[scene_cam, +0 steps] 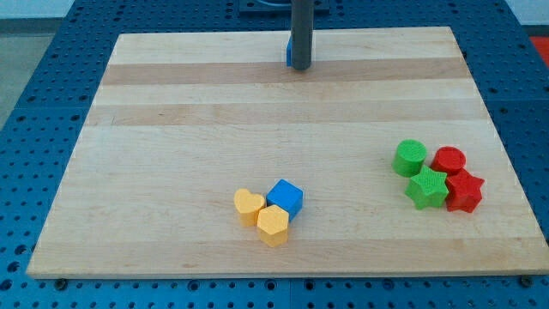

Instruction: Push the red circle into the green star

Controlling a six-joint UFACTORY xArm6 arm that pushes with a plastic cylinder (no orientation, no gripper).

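My tip (pixel 299 67), a bare rod with no jaws to open or close, sits far above-left of the red circle (pixel 449 160), which touches the green star (pixel 427 187). Approaching carelessly, I could scatter the neighbouring red star (pixel 464 190).

No text, label, brand, number or sign can be read anywhere in the camera view. The wooden board (pixel 171 120) and the coloured blocks are seen to be unmarked. The blue perforated surface (pixel 34 103) around the board likewise carries no legible marking.
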